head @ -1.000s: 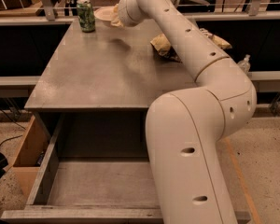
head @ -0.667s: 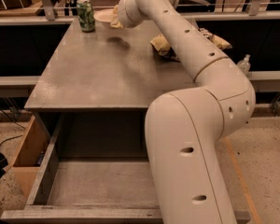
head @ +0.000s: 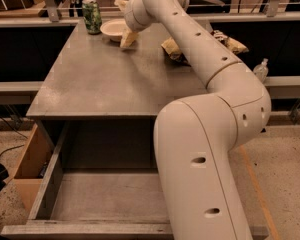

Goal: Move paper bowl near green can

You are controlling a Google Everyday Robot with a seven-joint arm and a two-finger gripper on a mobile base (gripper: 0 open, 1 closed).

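Observation:
The cream-white paper bowl (head: 111, 30) rests flat on the grey table (head: 105, 79) at its far edge. The green can (head: 92, 16) stands upright just left of the bowl, a small gap apart. My gripper (head: 124, 22) is at the bowl's right rim, reaching in from the right. Its fingers are spread open, one finger (head: 128, 38) hanging down by the bowl's right edge and the other above it. The bowl's far right rim is partly hidden by the gripper.
A yellow-and-brown snack bag (head: 172, 48) lies on the table right of the bowl, partly behind my arm. A clear plastic bottle (head: 260, 70) stands off to the right. An open drawer (head: 110, 196) juts out below the table front. A metal rail (head: 50, 4) runs behind.
The bowl has come down from a raised, tilted hold to lie flat on the table beside the can. The gripper's fingers have spread off it.

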